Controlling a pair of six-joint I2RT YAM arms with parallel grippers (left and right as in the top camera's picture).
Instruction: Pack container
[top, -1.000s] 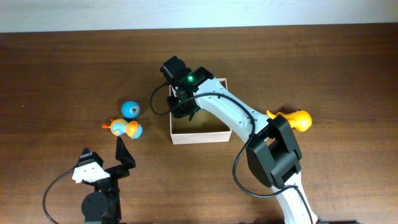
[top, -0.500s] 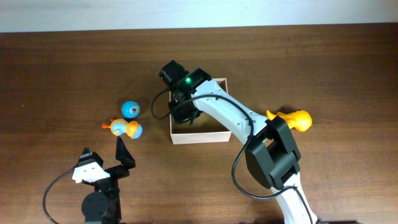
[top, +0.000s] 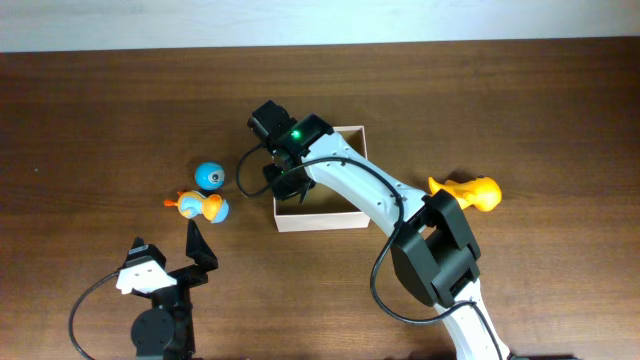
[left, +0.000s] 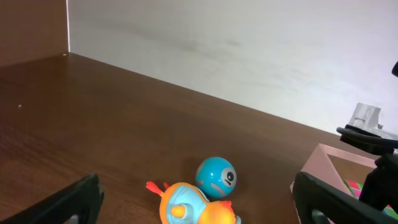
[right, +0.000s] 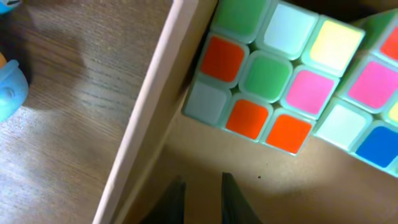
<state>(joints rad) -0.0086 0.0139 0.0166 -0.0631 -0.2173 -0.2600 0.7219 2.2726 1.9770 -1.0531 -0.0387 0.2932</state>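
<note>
Slightly toward the front edge is where the right arm has slid over the last second, its wrist now above the left wall of the container (top: 350, 218), which sits mid-bench (top: 520, 100). Inside, a Rubik's cube (right: 261, 74) lies on the tan floor, pressed against that wall. The right gripper (right: 200, 196) hangs over the floor just beside the cube, fingers (right: 176, 199) drawn nearly together with nothing between them. Left of the box are a blue ball toy (top: 209, 176) and, just below it, an orange-and-blue duck toy (top: 205, 207). A yellow duck (top: 475, 192) lies to the right, well apart. The left gripper (top: 165, 242) rests near the front edge, fingers spread wide and empty.
</note>
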